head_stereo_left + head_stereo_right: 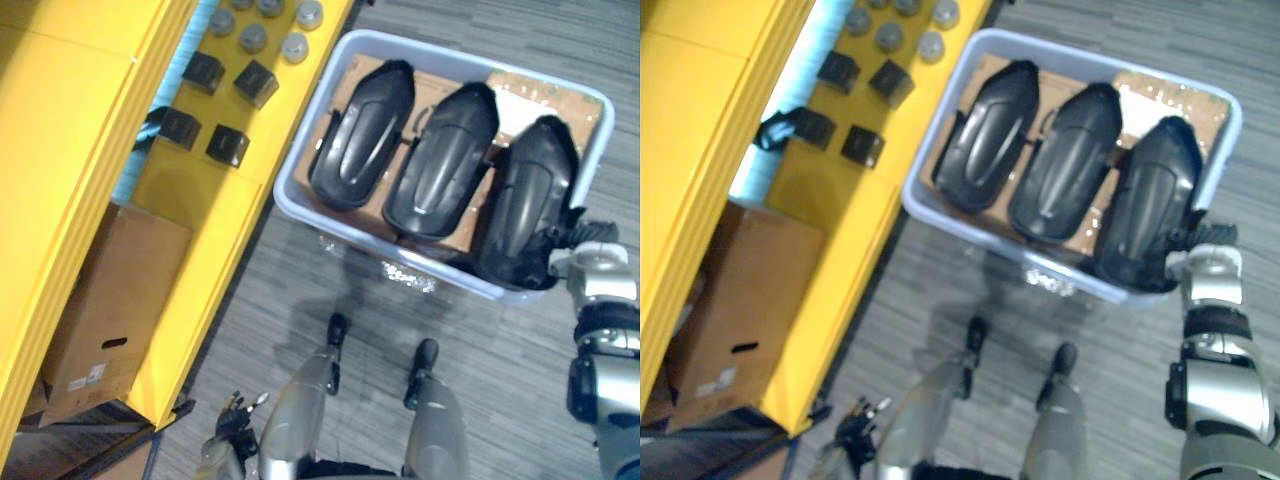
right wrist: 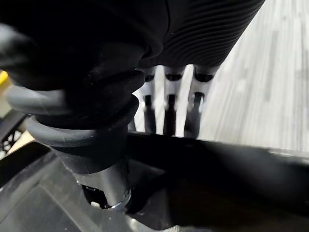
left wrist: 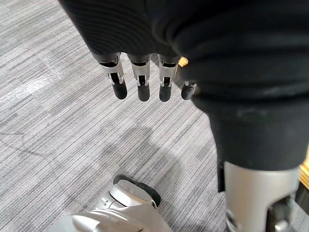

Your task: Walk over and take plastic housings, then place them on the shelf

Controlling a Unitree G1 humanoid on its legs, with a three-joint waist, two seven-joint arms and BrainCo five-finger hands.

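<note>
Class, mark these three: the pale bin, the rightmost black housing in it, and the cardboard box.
pale bin (image 1: 345, 235), left eye view, front wall.
rightmost black housing (image 1: 535, 200), left eye view, middle of its shell.
cardboard box (image 1: 115, 300), left eye view, top face.

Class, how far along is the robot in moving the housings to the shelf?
Done: the robot is at the bin. In hand: the right hand is on the right housing; all three lie in the bin. Left: lifting and placing them on the shelf. The left hand hangs open.
</note>
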